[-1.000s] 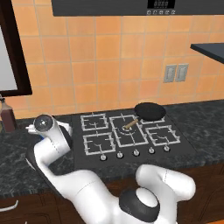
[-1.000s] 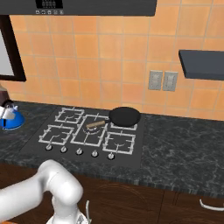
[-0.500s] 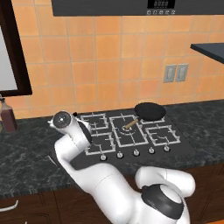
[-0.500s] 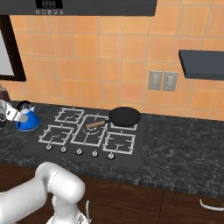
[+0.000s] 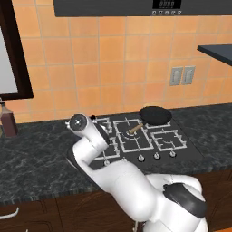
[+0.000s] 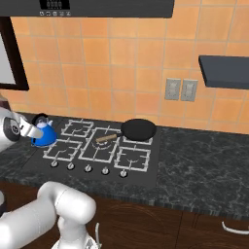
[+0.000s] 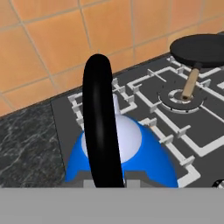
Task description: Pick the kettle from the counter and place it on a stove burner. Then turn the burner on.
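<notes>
Fingers clamped on the kettle handle, kettle hanging at the cooktop's left edge; small burner grate lies just right of it.

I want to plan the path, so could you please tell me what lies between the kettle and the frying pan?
In the right base view, the kettle and frying pan are separated by the rear left grate and the large centre grate.

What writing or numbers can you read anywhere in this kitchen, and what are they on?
Display on the dark panel above the stove: pale digits, too small and blurred to read.
Small marks on that panel: unreadable.
Kettle, bottle, pan, wall plates: no text visible.
</notes>
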Robot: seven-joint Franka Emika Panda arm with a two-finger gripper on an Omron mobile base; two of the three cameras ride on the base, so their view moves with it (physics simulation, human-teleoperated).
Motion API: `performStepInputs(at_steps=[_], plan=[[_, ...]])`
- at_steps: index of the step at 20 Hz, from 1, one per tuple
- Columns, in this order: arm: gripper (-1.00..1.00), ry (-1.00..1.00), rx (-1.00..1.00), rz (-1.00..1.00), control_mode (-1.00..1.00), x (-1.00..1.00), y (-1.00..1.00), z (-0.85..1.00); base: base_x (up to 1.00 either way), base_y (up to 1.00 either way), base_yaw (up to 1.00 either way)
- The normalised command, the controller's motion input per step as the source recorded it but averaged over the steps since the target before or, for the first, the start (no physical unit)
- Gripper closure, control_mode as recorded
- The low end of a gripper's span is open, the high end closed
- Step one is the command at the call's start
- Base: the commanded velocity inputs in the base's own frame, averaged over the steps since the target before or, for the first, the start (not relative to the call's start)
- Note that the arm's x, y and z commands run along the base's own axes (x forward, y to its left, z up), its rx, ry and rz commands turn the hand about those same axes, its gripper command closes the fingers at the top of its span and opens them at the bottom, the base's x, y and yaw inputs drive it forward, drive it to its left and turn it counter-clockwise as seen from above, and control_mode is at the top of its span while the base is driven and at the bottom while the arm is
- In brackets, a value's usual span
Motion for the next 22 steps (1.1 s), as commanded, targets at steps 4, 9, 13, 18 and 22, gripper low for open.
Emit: performStepInputs(at_steps=[4,9,13,18,22], plan=[[1.0,0.0,0.0,-0.06,-1.0,0.26,-0.24,0.0,0.0,0.0,0.0],[1.0,0.0,0.0,-0.05,-1.0,0.28,-0.26,0.0,0.0,0.0,0.0],[1.0,0.02,0.0,-0.02,-1.0,0.28,-0.16,-0.08,0.0,0.0,0.0],[1.0,0.04,0.0,0.0,-1.0,0.2,-0.06,-0.24,0.0,0.0,0.0],[1.0,0.03,0.0,0.0,-1.0,0.19,-0.06,-0.25,0.0,0.0,0.0]])
